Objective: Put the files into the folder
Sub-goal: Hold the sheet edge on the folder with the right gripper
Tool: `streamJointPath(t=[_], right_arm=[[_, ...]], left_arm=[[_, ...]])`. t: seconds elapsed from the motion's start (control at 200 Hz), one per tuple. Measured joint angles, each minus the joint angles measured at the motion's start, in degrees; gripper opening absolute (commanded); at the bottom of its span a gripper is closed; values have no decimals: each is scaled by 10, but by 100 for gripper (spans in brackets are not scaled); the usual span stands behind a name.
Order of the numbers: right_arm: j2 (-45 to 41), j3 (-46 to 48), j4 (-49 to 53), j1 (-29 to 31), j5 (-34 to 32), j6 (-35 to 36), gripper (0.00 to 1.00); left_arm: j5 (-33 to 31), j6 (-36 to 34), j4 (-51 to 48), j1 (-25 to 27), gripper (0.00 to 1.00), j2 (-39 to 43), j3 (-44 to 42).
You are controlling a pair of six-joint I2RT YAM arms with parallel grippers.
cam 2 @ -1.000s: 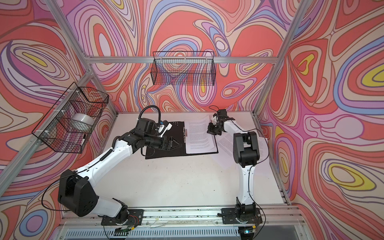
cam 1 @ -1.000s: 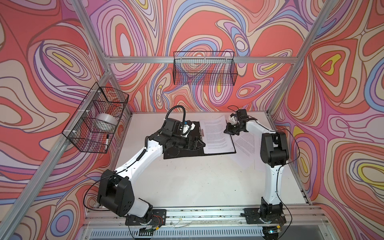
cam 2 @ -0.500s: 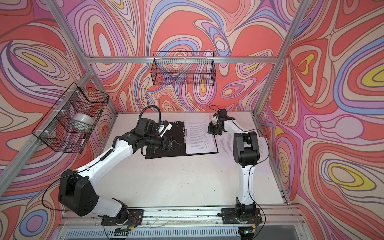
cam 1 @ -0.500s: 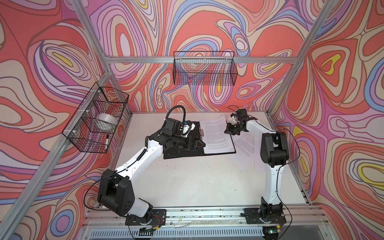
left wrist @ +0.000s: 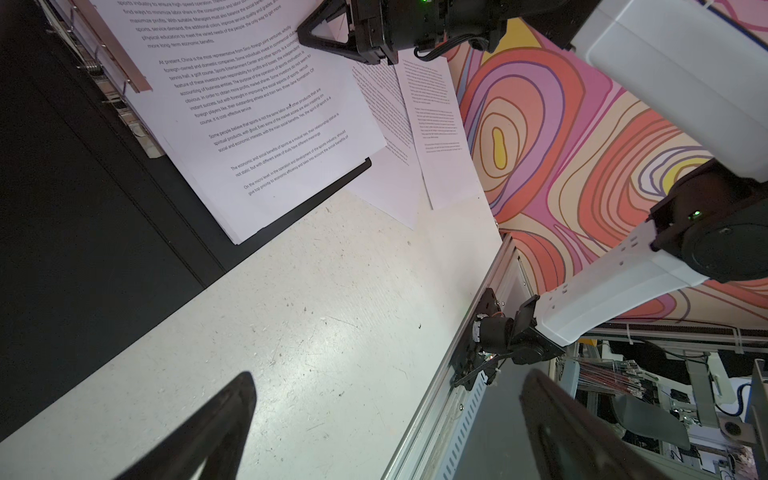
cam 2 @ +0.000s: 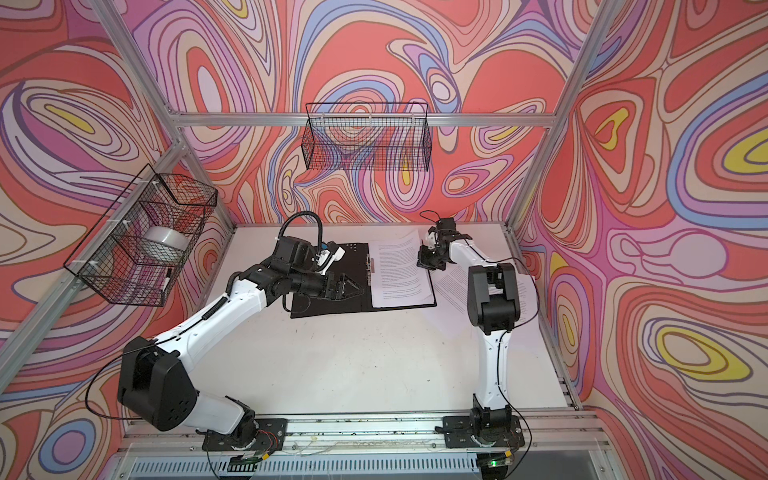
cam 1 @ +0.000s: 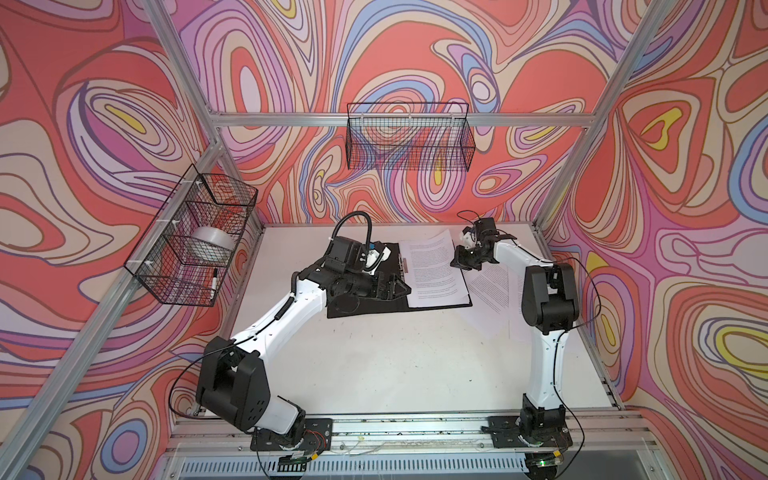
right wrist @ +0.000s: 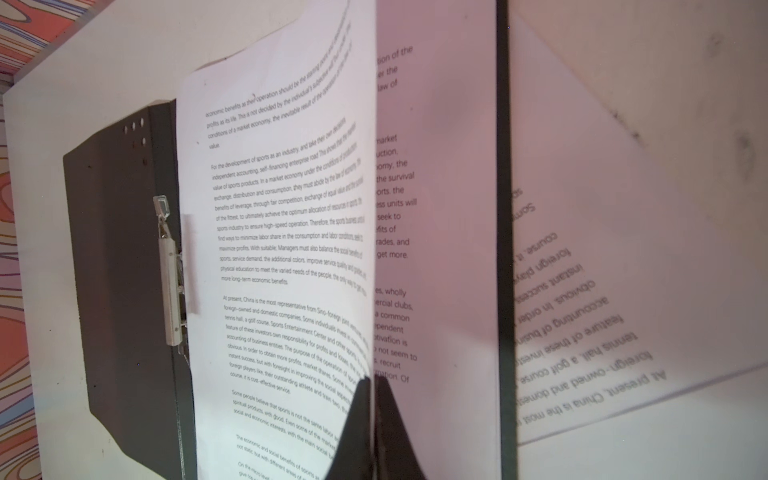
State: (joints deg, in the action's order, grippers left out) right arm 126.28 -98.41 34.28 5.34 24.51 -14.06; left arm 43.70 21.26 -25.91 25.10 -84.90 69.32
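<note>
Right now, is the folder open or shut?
Open: the folder lies spread flat, black insides up, with a printed sheet on one half.

in both top views your left arm covers part of the left leaf of the folder, and the right arm hides part of the loose files by the right edge of the surface; their print is too small to read. the wrist views cut off the left pincer and right pincer at the frame edge, and the right wrist view blurs the nearest text.
</note>
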Motion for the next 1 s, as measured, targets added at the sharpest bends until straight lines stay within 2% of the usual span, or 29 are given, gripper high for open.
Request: streamJointPath(t=[0.961, 1.001], right_arm=[[21, -11, 3, 3, 3, -1, 0], [21, -11, 4, 3, 3, -1, 4]], left_arm=[[0, 0, 0, 0, 100, 0, 0], [0, 0, 0, 0, 100, 0, 0]])
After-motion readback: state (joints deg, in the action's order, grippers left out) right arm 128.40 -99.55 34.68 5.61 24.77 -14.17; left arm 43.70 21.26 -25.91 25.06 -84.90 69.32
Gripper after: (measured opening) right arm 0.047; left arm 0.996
